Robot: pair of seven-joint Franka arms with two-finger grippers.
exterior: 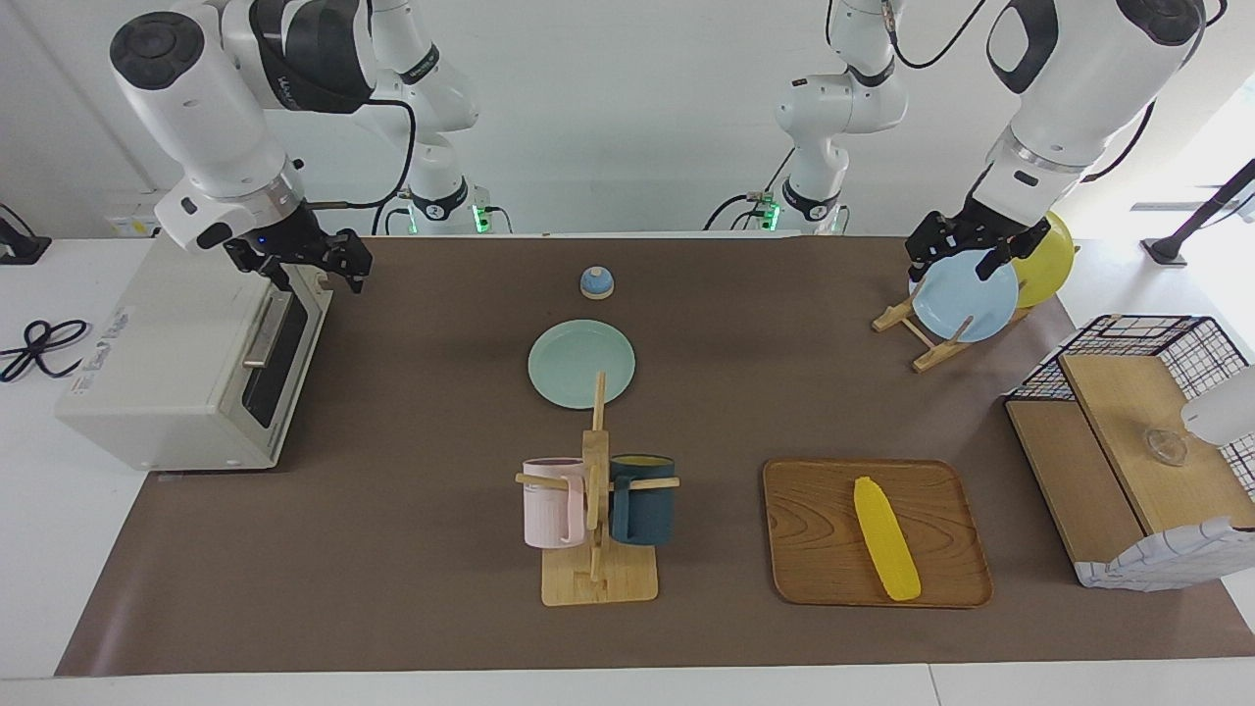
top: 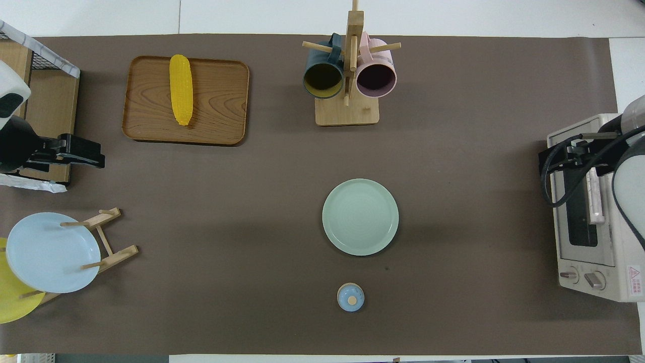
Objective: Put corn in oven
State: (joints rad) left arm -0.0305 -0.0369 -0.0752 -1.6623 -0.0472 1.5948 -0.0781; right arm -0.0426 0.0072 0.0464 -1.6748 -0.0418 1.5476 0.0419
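Note:
The yellow corn point(exterior: 885, 539) point(top: 181, 89) lies on a wooden tray point(exterior: 814, 579) point(top: 216, 101), far from the robots toward the left arm's end of the table. The off-white oven point(exterior: 176, 363) point(top: 589, 227) stands at the right arm's end with its dark glass door closed. My right gripper point(exterior: 314, 273) point(top: 557, 156) hangs open just over the oven's top edge by the door, holding nothing. My left gripper point(exterior: 956, 263) point(top: 93, 155) is raised, open and empty, over the area of the plate rack, well away from the corn.
A green plate point(exterior: 580, 363) point(top: 360, 217) lies mid-table, with a small blue knob-topped lid point(exterior: 596, 282) point(top: 350, 296) nearer the robots. A mug stand point(exterior: 596, 579) point(top: 347, 111) holds a pink and a dark blue mug. A plate rack point(exterior: 966, 294) point(top: 50, 257) and a wire-and-wood shelf point(exterior: 1128, 441) point(top: 40, 101) are at the left arm's end.

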